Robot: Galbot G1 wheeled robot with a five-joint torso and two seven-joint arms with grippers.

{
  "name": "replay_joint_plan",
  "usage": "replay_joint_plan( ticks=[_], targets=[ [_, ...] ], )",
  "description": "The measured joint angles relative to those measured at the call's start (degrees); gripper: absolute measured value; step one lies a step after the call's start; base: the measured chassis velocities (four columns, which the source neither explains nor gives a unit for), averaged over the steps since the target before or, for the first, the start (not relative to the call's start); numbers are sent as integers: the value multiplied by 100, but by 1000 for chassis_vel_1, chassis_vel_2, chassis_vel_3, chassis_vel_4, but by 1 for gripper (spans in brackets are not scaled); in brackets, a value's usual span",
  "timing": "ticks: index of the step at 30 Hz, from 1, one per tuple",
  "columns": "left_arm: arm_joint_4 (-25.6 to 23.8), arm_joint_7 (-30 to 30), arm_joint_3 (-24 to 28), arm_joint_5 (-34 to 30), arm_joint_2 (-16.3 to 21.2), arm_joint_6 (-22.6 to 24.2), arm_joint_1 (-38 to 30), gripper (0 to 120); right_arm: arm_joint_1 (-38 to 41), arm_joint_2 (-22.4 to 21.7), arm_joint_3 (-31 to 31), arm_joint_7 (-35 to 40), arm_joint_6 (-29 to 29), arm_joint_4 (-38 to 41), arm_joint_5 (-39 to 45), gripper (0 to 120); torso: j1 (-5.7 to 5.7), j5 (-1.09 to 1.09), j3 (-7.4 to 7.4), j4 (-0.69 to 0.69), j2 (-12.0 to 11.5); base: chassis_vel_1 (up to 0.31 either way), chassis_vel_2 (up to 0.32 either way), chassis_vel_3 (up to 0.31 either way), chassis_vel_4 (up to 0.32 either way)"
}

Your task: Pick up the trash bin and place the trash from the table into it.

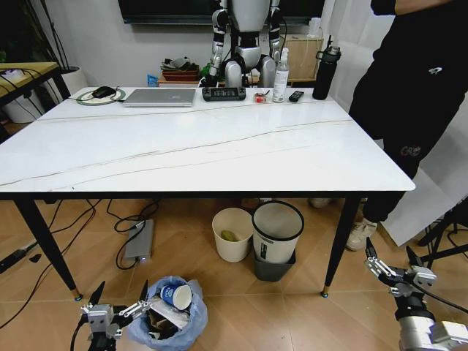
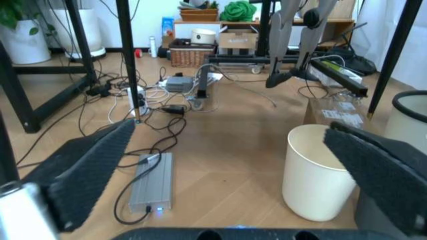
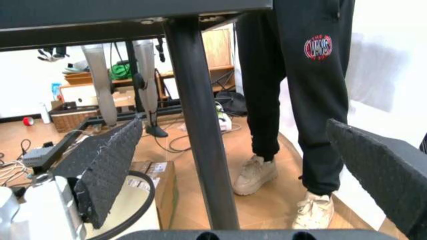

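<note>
White veined marble table (image 1: 219,150), light-blue bagged trash bin (image 1: 186,329), blue-white paper cup (image 1: 175,296) inside.

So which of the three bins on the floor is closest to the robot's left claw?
The trash bin with the crinkly blue bag, right beside the left claw. The cream bin and the white bin with the dark base stand farther off, under the table.

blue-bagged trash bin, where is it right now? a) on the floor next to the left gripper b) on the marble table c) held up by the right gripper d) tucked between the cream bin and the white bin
a: the trash bin sits on the wood floor in front of the table, with the open left gripper beside it and the open right gripper far off near the table's other front leg.
</note>
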Motion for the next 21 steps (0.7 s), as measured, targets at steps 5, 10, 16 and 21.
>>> replay_joint_plan(
  ticks=[5, 10, 16, 21],
  targets=[
    [25, 0, 0, -9, 0, 10, -12, 100, 0, 0, 0, 0, 0, 0, 0, 100, 0, -1, 0, 0, 1, 0, 0, 0, 0],
    [39, 0, 1, -17, 0, 20, -18, 100, 0, 0, 0, 0, 0, 0, 0, 100, 0, -1, 0, 0, 1, 0, 0, 0, 0],
    [45, -1, 3, -23, 1, 26, -21, 100, 0, 0, 0, 0, 0, 0, 0, 100, 0, -1, 1, 0, 1, 0, 0, 0, 0],
    [51, -1, 5, -26, 1, 30, -24, 100, 0, 0, 0, 0, 0, 0, 0, 100, 0, -1, 1, 0, 1, 0, 0, 0, 0]
  ],
)
